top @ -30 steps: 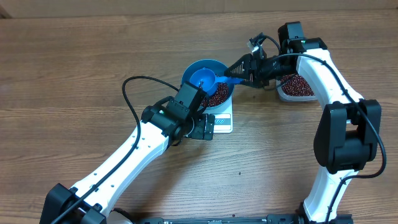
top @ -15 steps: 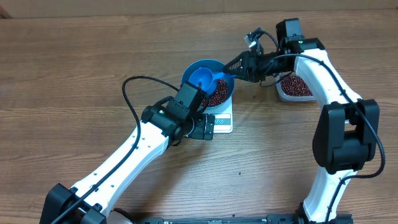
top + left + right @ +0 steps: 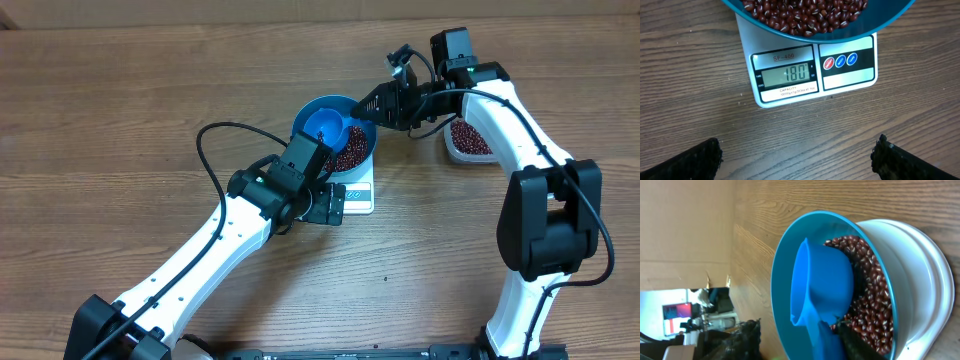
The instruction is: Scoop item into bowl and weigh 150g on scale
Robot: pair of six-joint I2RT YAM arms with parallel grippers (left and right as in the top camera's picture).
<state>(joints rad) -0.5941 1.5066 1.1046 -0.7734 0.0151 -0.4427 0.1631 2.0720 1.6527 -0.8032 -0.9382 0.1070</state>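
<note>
The blue bowl (image 3: 318,112) stands on the white scale (image 3: 358,193) and holds red-brown beans (image 3: 352,152). A small blue scoop (image 3: 326,127) lies in it, handle toward the right. My right gripper (image 3: 368,106) is at the bowl's right rim. In the right wrist view the scoop (image 3: 825,285) has its handle between the jaws of my right gripper (image 3: 799,325): one finger (image 3: 855,342) touches the handle, the other stands apart. In the left wrist view the scale (image 3: 850,75) reads 180 below the bowl (image 3: 805,36), and my left gripper (image 3: 797,150) hangs wide open over bare table.
A clear tub (image 3: 470,140) with more beans sits right of the bowl, partly under the right arm. A black cable (image 3: 205,150) loops left of the left arm. A stray bean (image 3: 385,279) lies on the wood in front of the scale.
My right gripper has slid left along the scoop's handle toward the bowl and its jaws have narrowed. The left arm has not moved.
</note>
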